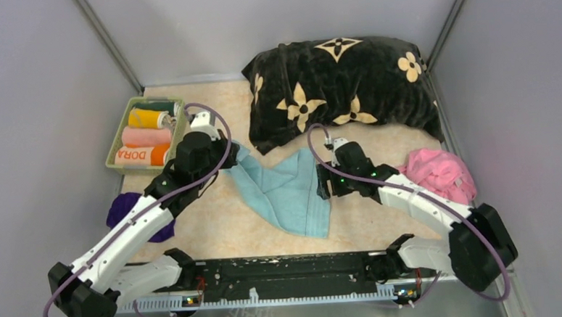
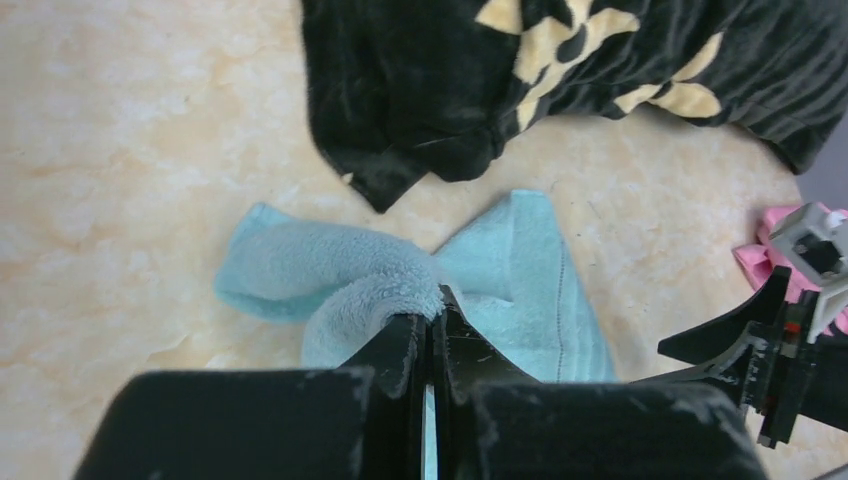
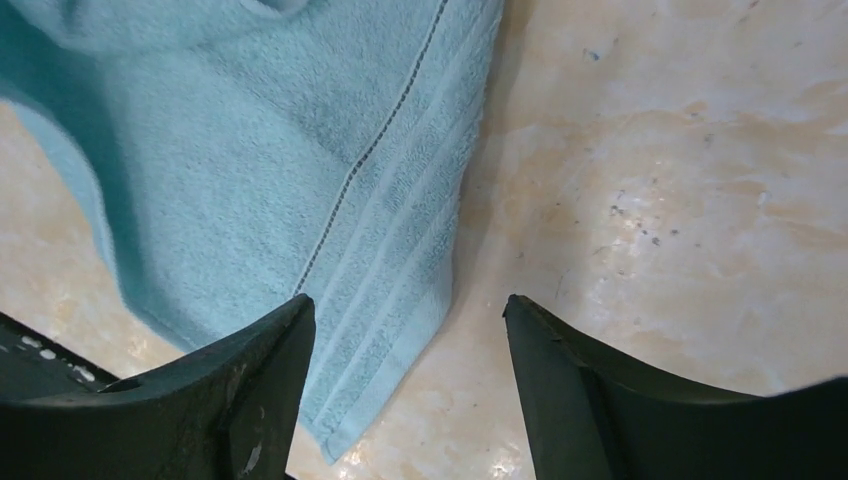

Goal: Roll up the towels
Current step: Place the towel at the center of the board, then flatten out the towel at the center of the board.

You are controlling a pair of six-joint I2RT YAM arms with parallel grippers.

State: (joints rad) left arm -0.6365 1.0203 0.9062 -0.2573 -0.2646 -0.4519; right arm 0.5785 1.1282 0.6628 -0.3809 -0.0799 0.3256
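Overhead, the light blue towel (image 1: pixel 287 191) lies spread on the table (image 1: pixel 217 238). From the left wrist, the left gripper (image 2: pixel 432 322) pinches a bunched corner, probably to straighten it. From the right wrist, the right gripper (image 3: pixel 405 302) gapes astride the hemmed edge.

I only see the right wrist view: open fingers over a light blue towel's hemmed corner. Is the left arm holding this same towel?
Observer: Yes. The left gripper is shut on the light blue towel's far left corner, bunching it near the black cushion.
Operator: Any other towels lying loose?
Observer: A pink towel lies crumpled just right of the right arm.
Operator: Any more?
Observer: A dark purple towel lies partly under the left arm.
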